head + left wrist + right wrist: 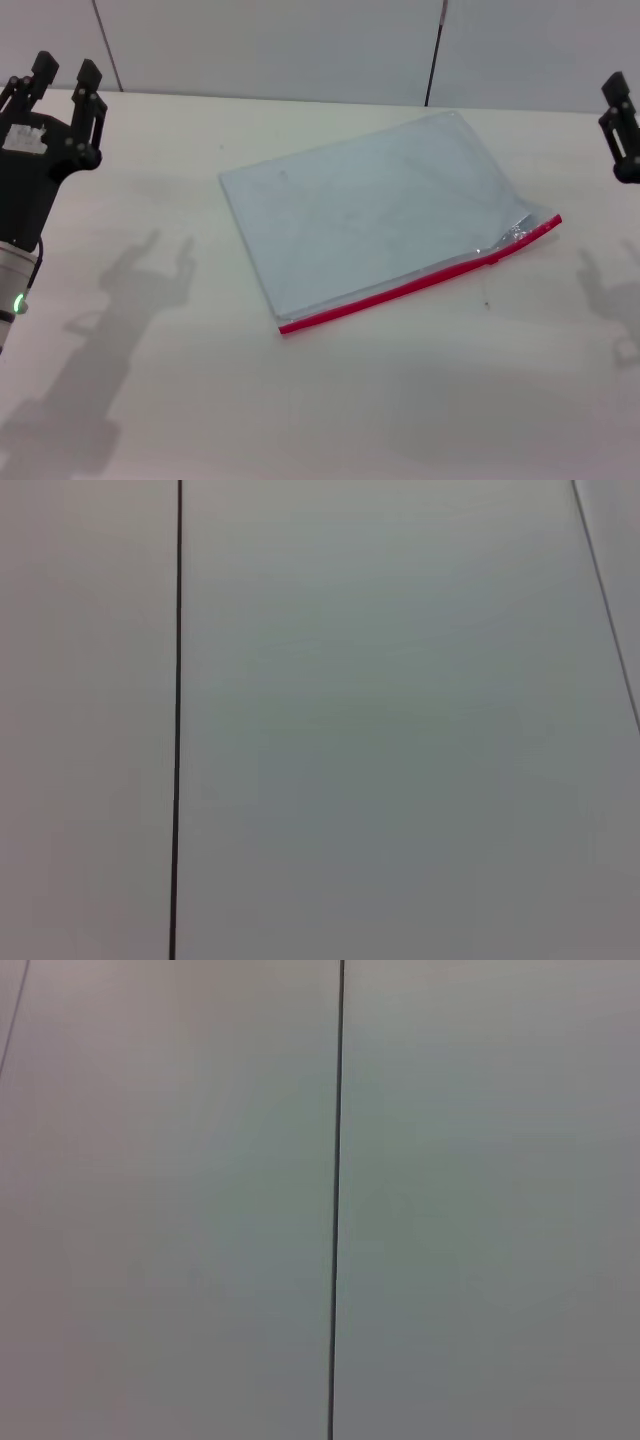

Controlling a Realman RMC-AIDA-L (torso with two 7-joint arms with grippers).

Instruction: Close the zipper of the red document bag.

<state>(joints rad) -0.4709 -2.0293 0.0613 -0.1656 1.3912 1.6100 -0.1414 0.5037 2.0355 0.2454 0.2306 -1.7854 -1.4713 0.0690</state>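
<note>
The red document bag (375,205) lies flat in the middle of the white table, a pale blue-grey translucent pouch turned at an angle. Its zipper (400,290) is the red strip along the long edge nearest me. A small slider (492,259) shows towards the right end, and the plastic past it looks crinkled. My left gripper (66,75) is held up at the far left, well away from the bag, fingers apart and empty. My right gripper (620,120) is at the right edge of the head view, partly cut off. Neither wrist view shows the bag.
The table (330,410) is plain white with a pale panelled wall (270,45) behind its far edge. Both wrist views show only wall panels with a dark vertical seam (178,720) (337,1200).
</note>
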